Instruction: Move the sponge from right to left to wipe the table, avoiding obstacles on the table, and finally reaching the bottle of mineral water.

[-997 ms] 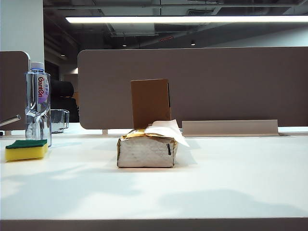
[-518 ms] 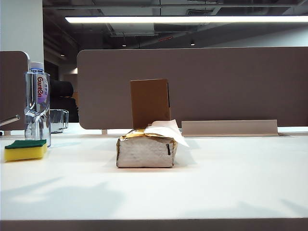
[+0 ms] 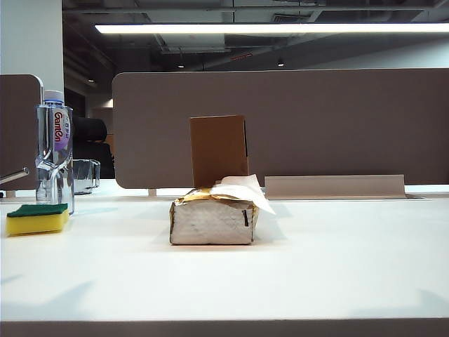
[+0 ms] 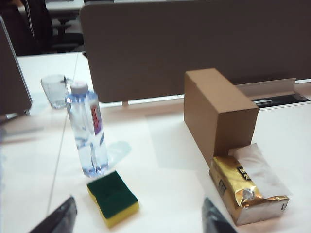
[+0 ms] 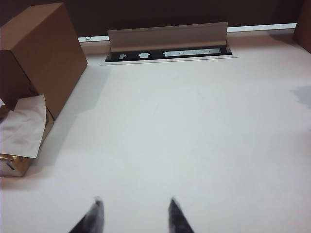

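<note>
The yellow sponge [image 3: 37, 218] with its green top lies on the white table [image 3: 316, 260] at the far left, just in front of the mineral water bottle [image 3: 55, 151]. Mid-table stand the obstacles: the silver-gold tissue pack [image 3: 212, 219] and, behind it, the brown cardboard box [image 3: 219, 150]. Neither gripper shows in the exterior view. In the left wrist view, my left gripper [image 4: 138, 213] is open and empty, raised above and short of the sponge [image 4: 112, 197] and bottle [image 4: 88, 131]. My right gripper [image 5: 134, 204] is open over bare table, apart from the box [image 5: 41, 53] and tissue pack [image 5: 22, 133].
A short clear glass container [image 3: 86, 175] stands behind the bottle. Grey-brown partition panels [image 3: 280, 126] close off the back. A raised cable-tray flap [image 3: 335, 185] sits at the back right. A thin metal rod [image 3: 14, 175] pokes in at the left edge.
The arm shadows on the front of the table have shrunk back toward the near edge. Sponge, bottle, tissue pack and box stay where they were.
</note>
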Tool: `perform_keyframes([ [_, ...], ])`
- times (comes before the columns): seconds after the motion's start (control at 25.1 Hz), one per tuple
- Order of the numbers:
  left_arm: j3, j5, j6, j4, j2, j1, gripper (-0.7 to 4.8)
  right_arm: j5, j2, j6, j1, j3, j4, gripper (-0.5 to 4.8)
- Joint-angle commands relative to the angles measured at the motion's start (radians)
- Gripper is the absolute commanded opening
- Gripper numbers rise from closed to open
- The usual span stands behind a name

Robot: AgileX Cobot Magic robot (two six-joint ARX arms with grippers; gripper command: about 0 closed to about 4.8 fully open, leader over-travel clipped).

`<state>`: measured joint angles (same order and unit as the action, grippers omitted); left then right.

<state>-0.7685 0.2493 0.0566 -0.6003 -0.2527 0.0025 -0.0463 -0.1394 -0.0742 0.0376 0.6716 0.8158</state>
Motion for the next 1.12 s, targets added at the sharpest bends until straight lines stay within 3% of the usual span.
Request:
perform_keyframes([
  [0.04,0.102,-0.003,-0.016,0.088,0.051,0.0,2.96,0.029,0.002,-0.005,0.001,-0.045,-0.069,1.45],
  [0.08,0.146,-0.003,-0.02,0.119,0.072,0.0,2.68,0.029,0.002,-0.005,0.0,-0.058,-0.081,1.43],
  [0.24,0.262,-0.011,-0.066,0.195,0.128,0.0,2.68,0.03,0.003,-0.006,0.0,-0.101,-0.147,1.35],
  [0.32,0.288,-0.028,-0.066,0.214,0.138,0.0,2.68,0.029,0.008,-0.031,0.001,-0.127,-0.186,1.03],
  [0.48,0.354,-0.029,-0.065,0.283,0.152,0.0,2.66,0.029,0.025,-0.099,0.001,-0.192,-0.268,1.02],
  [0.68,0.436,-0.031,-0.065,0.373,0.153,0.0,1.73,0.056,0.032,-0.114,0.002,-0.247,-0.327,0.8],
  [1.12,0.613,-0.1,-0.092,0.568,0.153,0.0,1.36,0.097,0.033,-0.137,0.002,-0.438,-0.455,0.48],
])
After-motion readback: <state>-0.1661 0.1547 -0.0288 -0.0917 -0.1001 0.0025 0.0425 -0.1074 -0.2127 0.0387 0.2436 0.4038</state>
